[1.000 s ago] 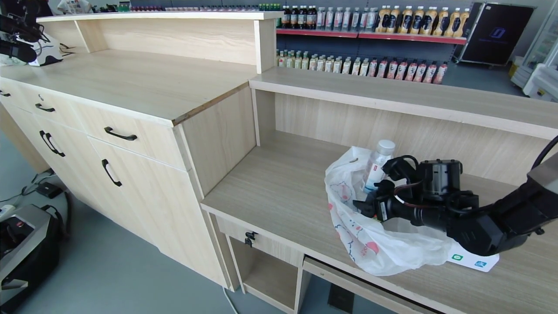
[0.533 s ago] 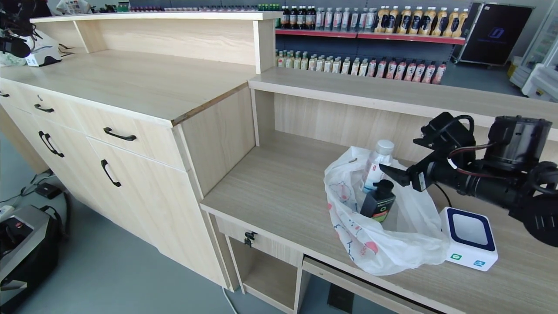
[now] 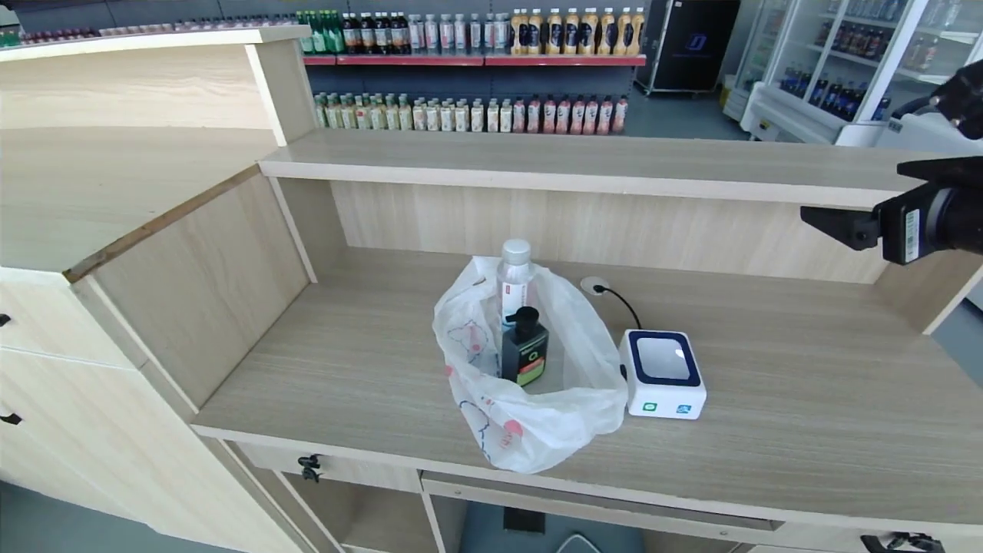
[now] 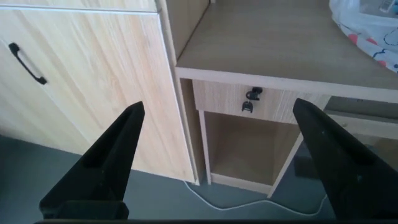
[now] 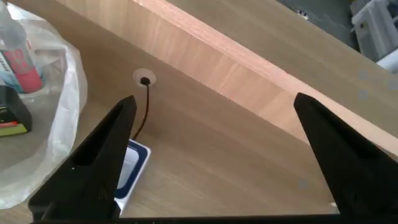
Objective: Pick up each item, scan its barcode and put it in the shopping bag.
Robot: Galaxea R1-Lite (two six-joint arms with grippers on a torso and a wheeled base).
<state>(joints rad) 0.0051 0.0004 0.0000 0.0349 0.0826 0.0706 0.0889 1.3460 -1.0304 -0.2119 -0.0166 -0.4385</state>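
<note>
The left gripper (image 4: 217,104) is held above counter height, some way from the cupboard door (image 4: 93,93), its two fingers spread wide with nothing between them. A small lock (image 4: 252,101) sits on the drawer front under the counter (image 3: 369,361).

In the middle of the counter stands the white shopping bag (image 3: 507,430), mouth open. Two items are inside it, both upright: a clear bottle (image 3: 515,276) with a white cap at the back and a dark pump bottle (image 3: 525,349) just in front, touching it or nearly so.

Just beside the bag on its right is the white scanner (image 3: 663,372), its dark window facing up. Its black cable (image 3: 618,299) runs back to a hole in the counter top.

Farther right, the right gripper (image 5: 214,98) is held up near the level of the upper ledge (image 3: 584,161), well apart from the bag, with its fingers wide apart and empty.
</note>
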